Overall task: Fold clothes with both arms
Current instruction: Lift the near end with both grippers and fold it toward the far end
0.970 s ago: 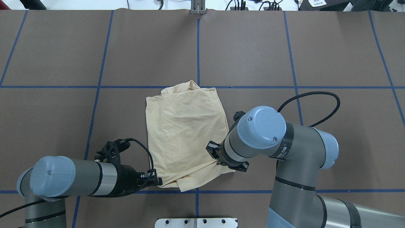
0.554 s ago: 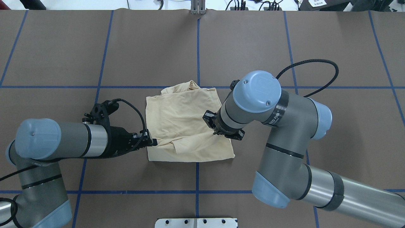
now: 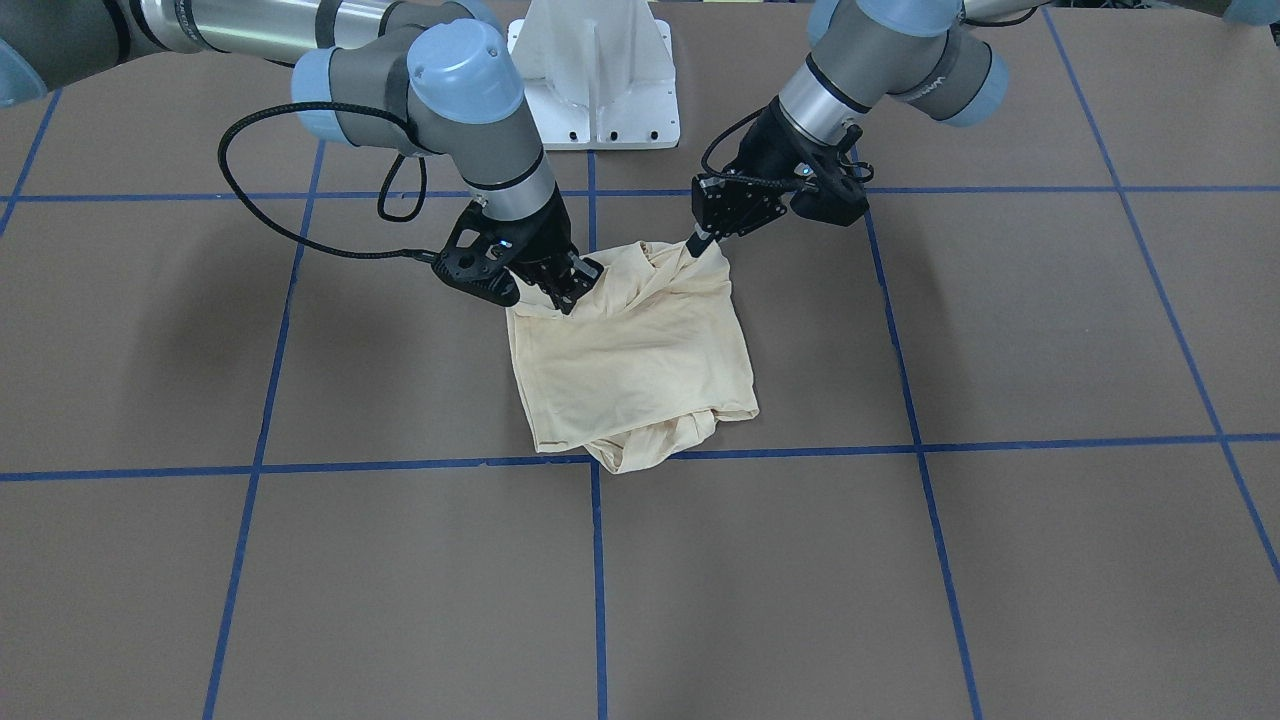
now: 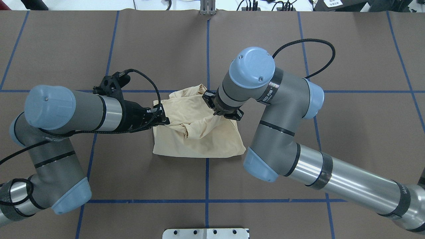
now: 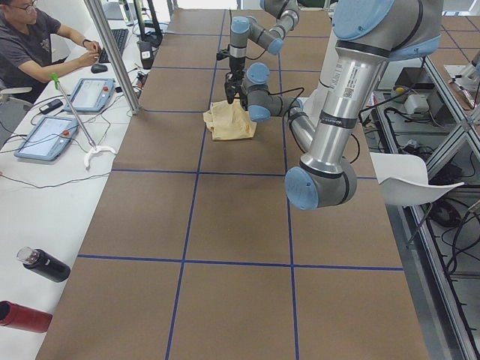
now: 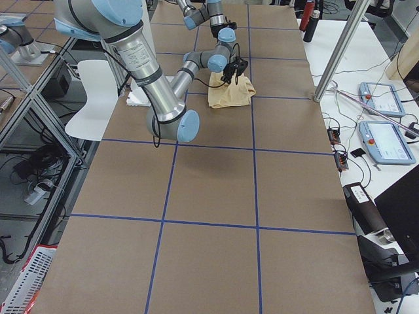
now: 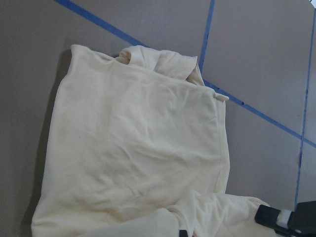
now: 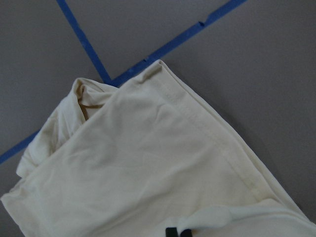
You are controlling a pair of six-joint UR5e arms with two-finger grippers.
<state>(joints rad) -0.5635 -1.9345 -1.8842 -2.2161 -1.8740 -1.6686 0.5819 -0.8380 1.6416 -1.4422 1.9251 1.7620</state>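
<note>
Pinching T-shirt [image 4: 199, 142] edge, both jaws.

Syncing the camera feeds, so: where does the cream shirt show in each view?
Front-facing: shirt at centre.
Overhead: shirt at centre.
Exterior left: shirt, top middle, small.
Exterior right: shirt, top middle, small.
Left wrist: shirt fills most.
Right wrist: shirt fills lower half.
Shared landmark: blue tape line beneath its bunched end.

Offered open table [image 4: 265, 43] beyond the T-shirt's [image 4: 196, 142] far edge and toward both ends; closed off its two flanks with left arm [image 4: 76, 109] and right arm [image 4: 282, 113] leaning in.
</note>
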